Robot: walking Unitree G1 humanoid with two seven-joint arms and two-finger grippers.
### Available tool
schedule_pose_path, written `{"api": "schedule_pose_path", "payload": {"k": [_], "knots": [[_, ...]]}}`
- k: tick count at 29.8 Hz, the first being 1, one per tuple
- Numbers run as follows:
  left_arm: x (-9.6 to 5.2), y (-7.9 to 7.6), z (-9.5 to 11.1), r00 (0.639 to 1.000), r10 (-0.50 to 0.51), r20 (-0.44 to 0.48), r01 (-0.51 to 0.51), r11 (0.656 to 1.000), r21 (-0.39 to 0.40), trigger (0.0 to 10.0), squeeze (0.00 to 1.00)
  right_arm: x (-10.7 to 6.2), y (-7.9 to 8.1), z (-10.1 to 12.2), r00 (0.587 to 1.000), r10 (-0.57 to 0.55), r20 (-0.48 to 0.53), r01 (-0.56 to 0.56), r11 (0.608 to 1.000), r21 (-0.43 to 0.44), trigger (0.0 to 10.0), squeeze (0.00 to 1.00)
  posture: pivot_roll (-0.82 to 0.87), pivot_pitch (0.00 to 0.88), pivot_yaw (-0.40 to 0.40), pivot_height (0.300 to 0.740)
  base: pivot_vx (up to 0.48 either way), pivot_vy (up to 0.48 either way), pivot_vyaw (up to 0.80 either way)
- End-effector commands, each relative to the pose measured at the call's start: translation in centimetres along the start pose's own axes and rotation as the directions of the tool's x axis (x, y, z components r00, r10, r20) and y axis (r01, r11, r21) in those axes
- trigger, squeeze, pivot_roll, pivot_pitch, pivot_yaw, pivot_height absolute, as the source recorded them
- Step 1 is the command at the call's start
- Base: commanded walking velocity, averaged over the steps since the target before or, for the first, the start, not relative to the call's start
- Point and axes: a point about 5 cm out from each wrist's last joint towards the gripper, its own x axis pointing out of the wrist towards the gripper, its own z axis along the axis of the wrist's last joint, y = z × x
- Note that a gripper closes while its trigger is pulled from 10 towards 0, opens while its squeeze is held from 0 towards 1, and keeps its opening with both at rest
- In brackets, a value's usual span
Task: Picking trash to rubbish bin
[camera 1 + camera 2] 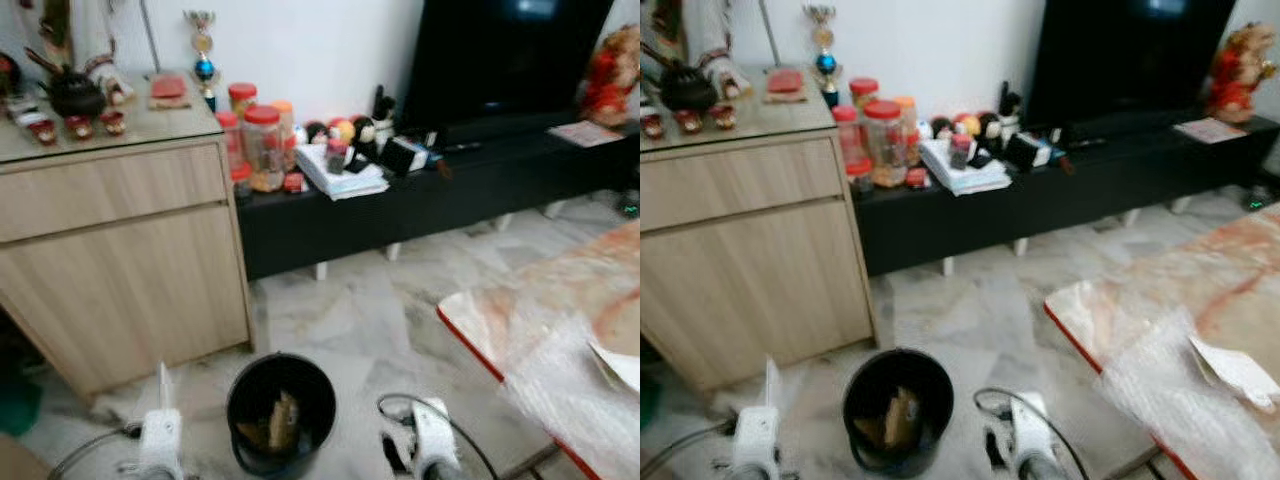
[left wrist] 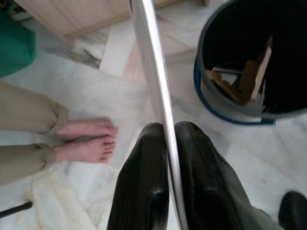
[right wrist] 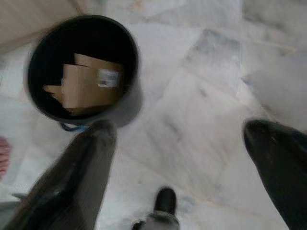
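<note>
A black rubbish bin [image 1: 281, 412] stands on the marble floor just ahead of me, with brown cardboard pieces [image 3: 86, 85] lying inside. My left gripper [image 2: 165, 130] is shut on a thin flat white sheet [image 2: 152, 72], seen edge-on, which reaches forward beside the bin's rim [image 2: 201, 72]. In the head view this sheet [image 1: 163, 385] sticks up above my left wrist, left of the bin. My right gripper [image 3: 180, 129] is open and holds nothing; it hangs over bare floor to the right of the bin [image 3: 81, 67].
A person's bare feet [image 2: 88, 139] stand on the floor close by my left gripper. A wooden cabinet [image 1: 120, 260] rises at left, and a low black TV bench [image 1: 420, 200] with jars runs along the wall. At right is a red-edged table [image 1: 470, 335] bearing clear plastic wrap [image 1: 560, 375].
</note>
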Motion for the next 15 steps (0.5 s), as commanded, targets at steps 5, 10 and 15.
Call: {"api": "schedule_pose_path", "payload": {"k": [5,10,15], "knots": [[0.10,0.86,0.38,1.000,0.016,0.013,-0.017,1.000,0.009,10.0,0.00,0.24,0.76,0.79,1.000,0.018,0.022,-0.018,1.000,0.002,10.0,0.00,0.03,0.000,-0.052,0.740,0.303,0.000,0.00],[0.09,0.90,0.35,1.000,0.015,0.014,-0.016,1.000,0.012,10.0,0.00,0.24,1.00,0.64,1.000,0.026,0.017,-0.026,1.000,-0.008,10.0,0.00,0.03,0.000,-0.049,0.740,0.305,0.000,0.00],[0.14,0.84,0.56,1.000,0.012,0.019,-0.012,1.000,0.017,10.0,0.00,0.21,0.94,0.48,1.000,0.019,0.011,-0.019,1.000,0.004,10.0,0.00,0.03,0.000,-0.046,0.740,0.302,0.000,0.00]]}}
